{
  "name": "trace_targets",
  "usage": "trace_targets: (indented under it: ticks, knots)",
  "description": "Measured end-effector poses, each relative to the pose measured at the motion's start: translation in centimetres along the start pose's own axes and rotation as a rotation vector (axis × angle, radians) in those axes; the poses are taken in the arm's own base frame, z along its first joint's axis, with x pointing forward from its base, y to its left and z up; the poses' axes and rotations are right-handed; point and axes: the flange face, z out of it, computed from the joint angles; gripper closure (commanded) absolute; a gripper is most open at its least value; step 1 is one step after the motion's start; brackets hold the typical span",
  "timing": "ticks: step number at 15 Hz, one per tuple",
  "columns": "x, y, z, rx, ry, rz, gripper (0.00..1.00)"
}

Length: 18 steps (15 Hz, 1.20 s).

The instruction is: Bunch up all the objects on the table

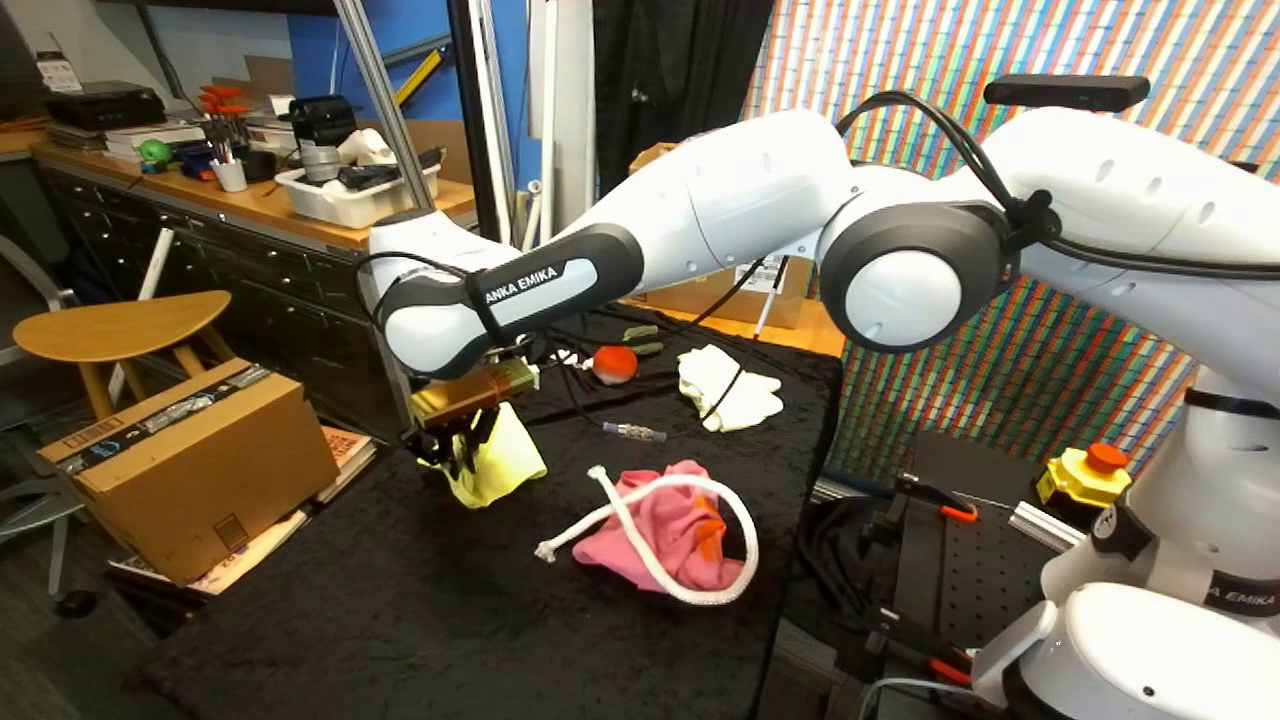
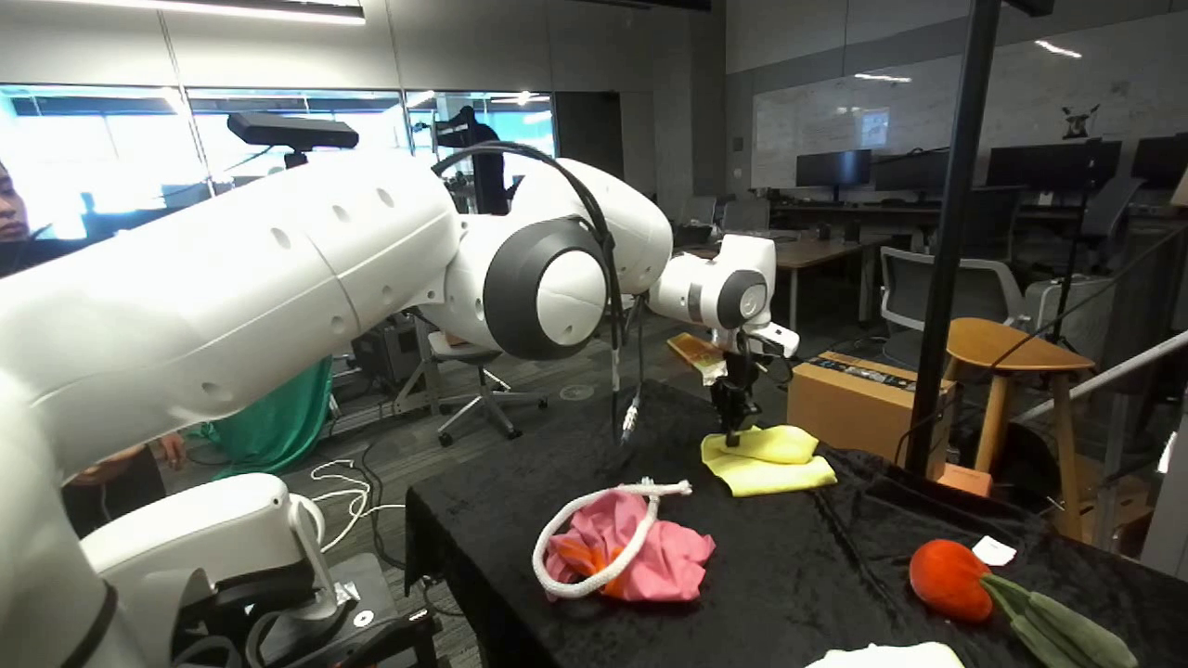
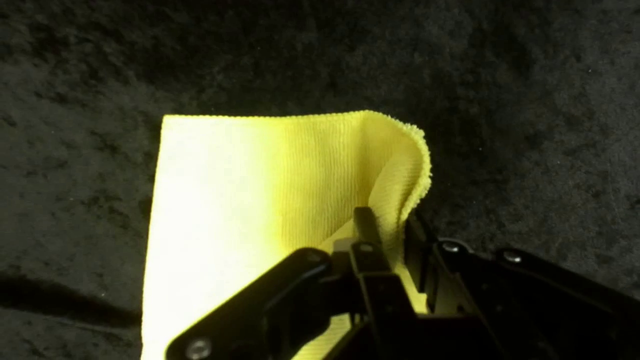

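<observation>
- Holding an upturned fold of yellow cloth (image 3: 215, 190) in the gripper (image 3: 389, 222), narrowed around it in the wrist view.
- Spread on the black tabletop (image 1: 450, 610), for the rest of that cloth, with a flat corner beside the gripper.
- Crumpled on the same tabletop, apart from the yellow cloth: pink cloth (image 1: 680, 530), partly orange.
- Looped over the pink cloth in both exterior views: white rope (image 1: 705, 597), with crossed ends poking out past it.
- Well apart from the gripper in an exterior view: red round thing (image 2: 951, 583) with long green tails (image 2: 1067, 623).
- Near that red round thing, without touching it: crumpled white fabric (image 1: 755, 403).
- Beyond the tabletop's edge: brown cardboard box (image 1: 240, 480) and wooden stool (image 2: 1016, 345).
</observation>
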Motion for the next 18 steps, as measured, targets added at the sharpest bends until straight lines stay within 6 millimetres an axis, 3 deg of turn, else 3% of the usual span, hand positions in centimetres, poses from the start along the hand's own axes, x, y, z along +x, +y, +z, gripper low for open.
trace_targets:
  ticks: [8, 10, 18]
  knots:
    - [0.2, 0.3, -0.1, 0.024, -0.020, -0.008, 0.94]
    - [-0.1, -0.1, -0.9, 0.045, -0.027, -0.046, 0.95]
    - [-3.6, -2.1, -10.4, 0.084, -0.013, -0.164, 0.94]
